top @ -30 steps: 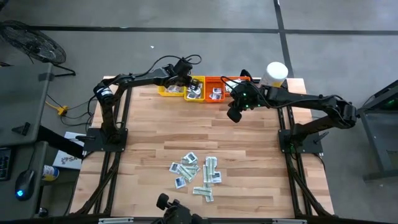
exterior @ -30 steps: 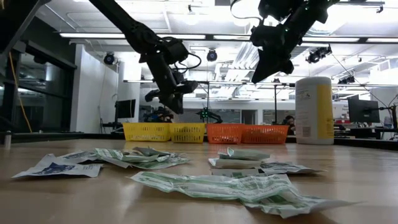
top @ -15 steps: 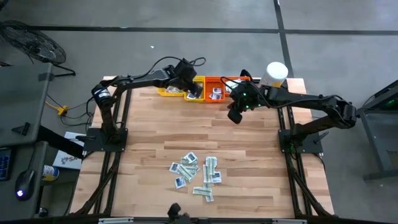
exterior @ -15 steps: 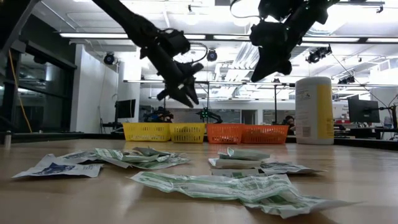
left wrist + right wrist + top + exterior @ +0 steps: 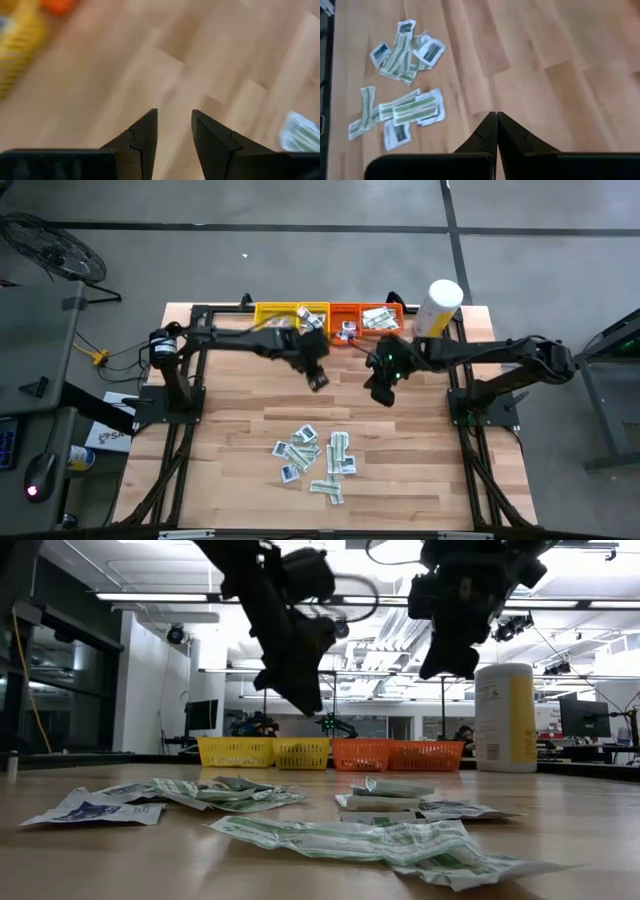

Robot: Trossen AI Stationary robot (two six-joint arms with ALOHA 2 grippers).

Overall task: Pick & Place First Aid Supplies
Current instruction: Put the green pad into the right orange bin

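High view: the left end effector (image 5: 318, 378), parted and empty, hangs above the table (image 5: 230, 430), the first aid packets (image 5: 315, 460) lying well ahead of it; the right end effector (image 5: 384, 392) is clenched. Next, I reckon, descend and pinch one packet.

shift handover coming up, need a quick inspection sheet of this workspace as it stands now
surface: wooden table, bare planks between the trays and the packet pile.
job's things: first aid packets lie scattered near the front edge; a few more sit in the yellow and orange trays at the back.
clutter: tall white-and-yellow canister beside the trays.
grippers: left gripper above mid-table, jaws apart, holding nothing; right gripper alongside it, jaws shut, holding nothing.
cables: wires run off the table's left edge.
surroundings: grey floor, a fan at the far left.
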